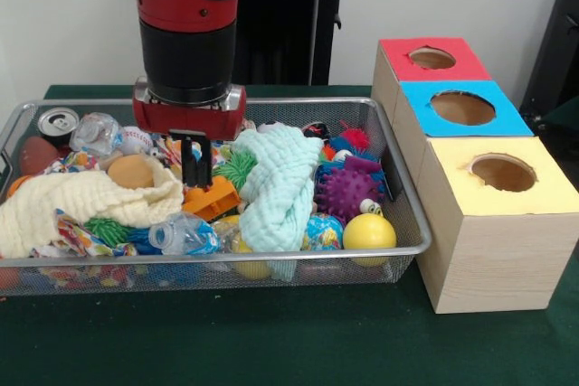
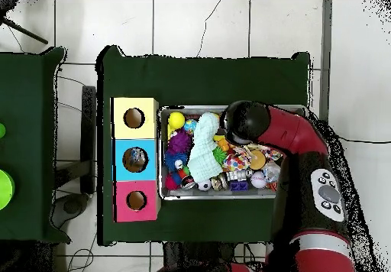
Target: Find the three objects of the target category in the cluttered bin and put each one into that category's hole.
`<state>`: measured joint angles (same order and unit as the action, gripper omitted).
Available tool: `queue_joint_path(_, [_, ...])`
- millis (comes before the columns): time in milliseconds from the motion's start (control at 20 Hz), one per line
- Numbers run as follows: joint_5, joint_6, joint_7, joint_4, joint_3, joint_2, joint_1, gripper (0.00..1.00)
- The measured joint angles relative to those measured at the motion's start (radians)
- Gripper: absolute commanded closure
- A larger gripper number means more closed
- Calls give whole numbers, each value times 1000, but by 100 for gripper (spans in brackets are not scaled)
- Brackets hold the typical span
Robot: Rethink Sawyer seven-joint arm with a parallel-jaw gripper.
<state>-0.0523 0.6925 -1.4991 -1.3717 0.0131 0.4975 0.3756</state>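
Note:
A wire mesh bin [image 1: 271,257] holds a jumble of toys, cloths and packaging. My gripper [image 1: 196,167] hangs low over the bin's middle, its black fingers [image 1: 189,167] pressed together, tips above an orange plastic toy [image 1: 213,198]. Nothing shows clamped between them. Beside it lie a mint cloth [image 1: 276,183], a green spiky ball [image 1: 237,167] and a tan ball [image 1: 131,171]. In the overhead view the red arm [image 2: 286,135] covers the gripper and the bin's [image 2: 218,196] right part. Three boxes with holes stand next to the bin: red [image 1: 432,59], blue [image 1: 461,108], yellow [image 1: 502,172].
Also in the bin: a purple spiky ball [image 1: 346,189], a yellow ball [image 1: 368,232], a cream cloth [image 1: 81,201], a drink can [image 1: 58,122], a baseball [image 1: 136,139], a crushed plastic bottle [image 1: 181,234]. The green tablecloth [image 1: 271,341] runs along the front.

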Motion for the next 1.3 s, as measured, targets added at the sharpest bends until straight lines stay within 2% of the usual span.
queue_joint_path(700, [6,0,0,-8,13,17,-26,100])
queue_joint_path(1300, [107,0,-49,-30,56,-12,-68,100])
